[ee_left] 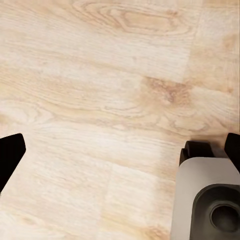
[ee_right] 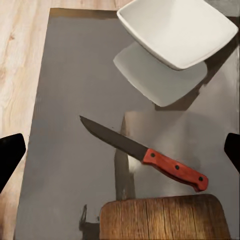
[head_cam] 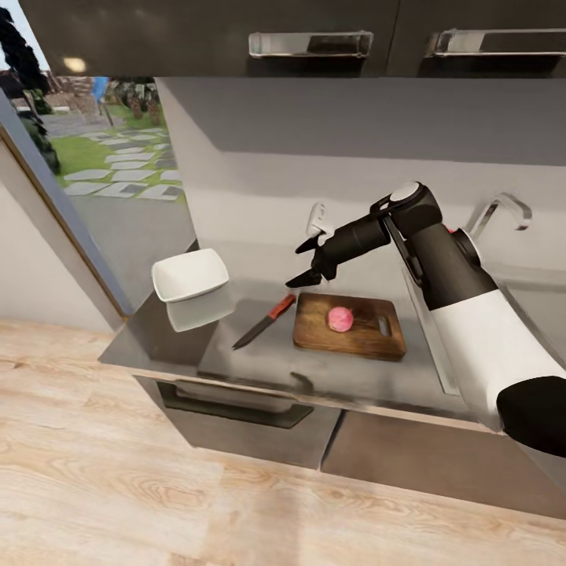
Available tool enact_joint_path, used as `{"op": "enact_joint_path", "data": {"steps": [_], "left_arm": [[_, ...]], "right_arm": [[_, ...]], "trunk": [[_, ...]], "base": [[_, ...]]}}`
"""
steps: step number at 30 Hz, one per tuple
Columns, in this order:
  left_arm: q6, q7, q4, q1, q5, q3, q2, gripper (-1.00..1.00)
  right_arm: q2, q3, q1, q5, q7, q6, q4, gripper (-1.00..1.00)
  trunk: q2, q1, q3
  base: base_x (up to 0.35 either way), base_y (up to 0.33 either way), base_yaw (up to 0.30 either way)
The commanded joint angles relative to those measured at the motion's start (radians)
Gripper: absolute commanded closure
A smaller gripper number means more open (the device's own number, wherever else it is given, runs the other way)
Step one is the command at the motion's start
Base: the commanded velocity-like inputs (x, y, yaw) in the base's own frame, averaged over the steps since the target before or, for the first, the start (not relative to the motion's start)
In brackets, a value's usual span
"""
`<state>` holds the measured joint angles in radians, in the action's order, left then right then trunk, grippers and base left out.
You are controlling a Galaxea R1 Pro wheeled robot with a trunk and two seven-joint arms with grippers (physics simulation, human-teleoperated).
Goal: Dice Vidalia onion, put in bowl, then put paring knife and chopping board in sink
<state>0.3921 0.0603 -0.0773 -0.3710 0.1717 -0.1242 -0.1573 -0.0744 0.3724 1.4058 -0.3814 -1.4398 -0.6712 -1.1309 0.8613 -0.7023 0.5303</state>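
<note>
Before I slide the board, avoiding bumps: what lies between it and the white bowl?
The red-handled paring knife, on grey steel countertop beside the brown wooden chopping board; head view.

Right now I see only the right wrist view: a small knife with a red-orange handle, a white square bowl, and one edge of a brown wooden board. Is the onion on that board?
Observer: Yes. In the head view the round pinkish onion lies near the middle of the brown wooden chopping board.
Operator: Where is my right gripper relative to the knife?
Observer: The right gripper hangs open above the handle end of the paring knife, not touching it.
Operator: And the left arm?
Observer: The left wrist view shows the left gripper open over the pale wooden floor, holding nothing.
</note>
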Motion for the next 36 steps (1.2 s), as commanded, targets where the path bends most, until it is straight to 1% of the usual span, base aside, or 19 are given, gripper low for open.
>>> {"op": "enact_joint_path", "data": {"steps": [1,12,18,22,28,36], "left_arm": [[0.006,0.001,-0.004,-0.002,0.008,-0.008,0.0,-1.0],[0.005,0.001,-0.004,-0.002,0.008,-0.008,-0.011,-1.0],[0.005,0.0,-0.004,-0.002,0.008,-0.009,-0.012,-1.0],[0.004,0.001,-0.004,-0.002,0.008,-0.009,-0.009,-1.0],[0.004,0.002,-0.004,-0.002,0.008,-0.009,-0.004,-1.0],[0.004,0.003,-0.004,-0.002,0.008,-0.009,-0.004,-1.0]], "right_arm": [[-0.001,0.002,0.001,-0.005,-0.005,-0.009,-0.001,-1.0],[-0.001,0.026,0.0,-0.004,-0.006,-0.003,0.023,-1.0],[-0.006,0.029,-0.001,-0.003,-0.035,0.038,0.027,-1.0],[-0.006,0.029,-0.002,-0.003,-0.049,0.044,0.028,-1.0],[-0.007,0.029,-0.004,-0.004,-0.053,0.045,0.03,-1.0],[-0.005,0.03,-0.004,-0.004,-0.051,0.048,0.09,-1.0]], "trunk": [[0.001,-0.001,0.001],[0.001,-0.001,0.001],[0.001,-0.001,0.001],[0.001,-0.001,0.002],[0.001,-0.001,0.008],[0.001,-0.001,0.018]], "base": [[0.323,0.0,0.0],[0.33,0.0,0.0],[0.309,0.0,0.0],[0.095,0.0,0.0],[0.016,0.0,-0.035],[0.001,0.0,-0.068]]}}
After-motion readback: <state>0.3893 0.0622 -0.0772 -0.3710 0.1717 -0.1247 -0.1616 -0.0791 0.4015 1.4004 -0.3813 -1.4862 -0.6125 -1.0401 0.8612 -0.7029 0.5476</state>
